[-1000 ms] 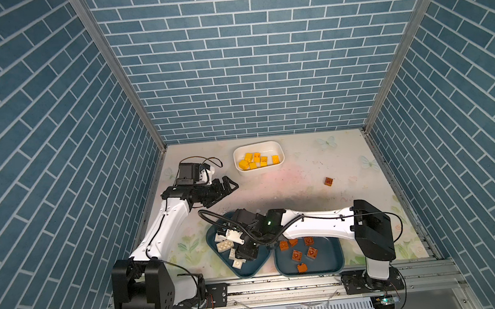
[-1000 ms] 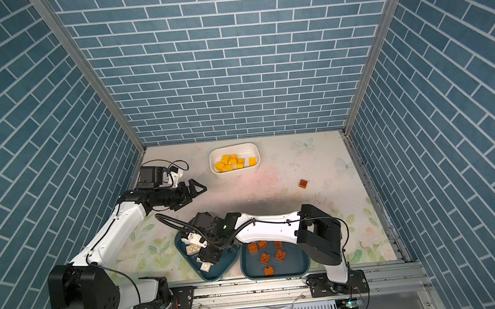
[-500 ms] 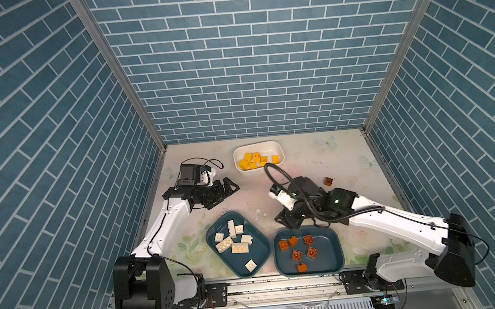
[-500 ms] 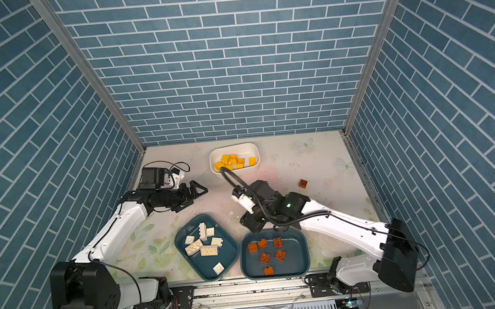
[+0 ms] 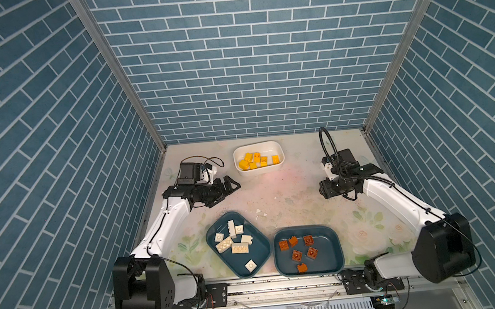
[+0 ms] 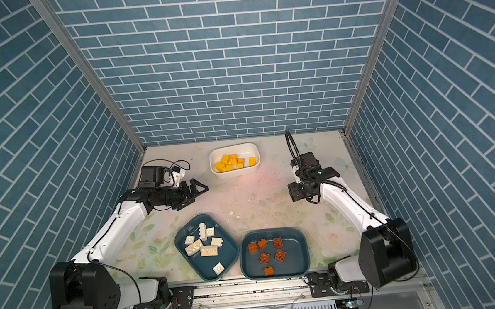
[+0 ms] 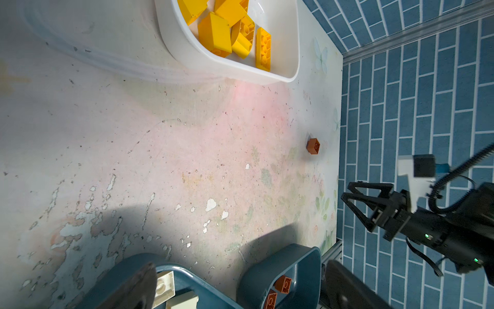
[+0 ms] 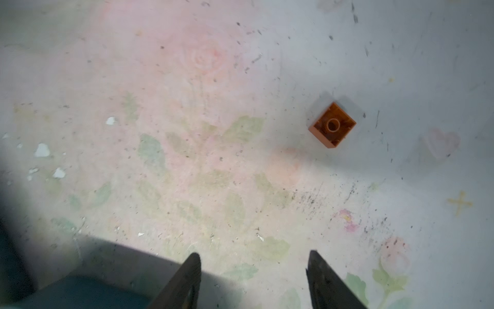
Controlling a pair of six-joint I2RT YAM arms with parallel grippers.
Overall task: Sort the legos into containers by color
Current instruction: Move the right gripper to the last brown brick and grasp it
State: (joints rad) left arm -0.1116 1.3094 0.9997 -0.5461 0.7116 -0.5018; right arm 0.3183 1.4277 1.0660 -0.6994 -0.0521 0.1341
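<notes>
right gripper (image 8: 254,253) now seemingly near lego (image 8: 332,125)

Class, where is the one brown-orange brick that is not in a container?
The loose brown-orange brick lies alone on the right side of the table, ahead of the open right gripper, untouched; both wrist views show it, the top views do not.

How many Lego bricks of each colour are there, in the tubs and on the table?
Yellow bricks, white tub: about 7, they overlap
Cream-white bricks, one teal tub: 7
Brown-orange bricks: 7, with 6 in the other teal tub and 1 loose brick on the table
Total: about 21
</notes>
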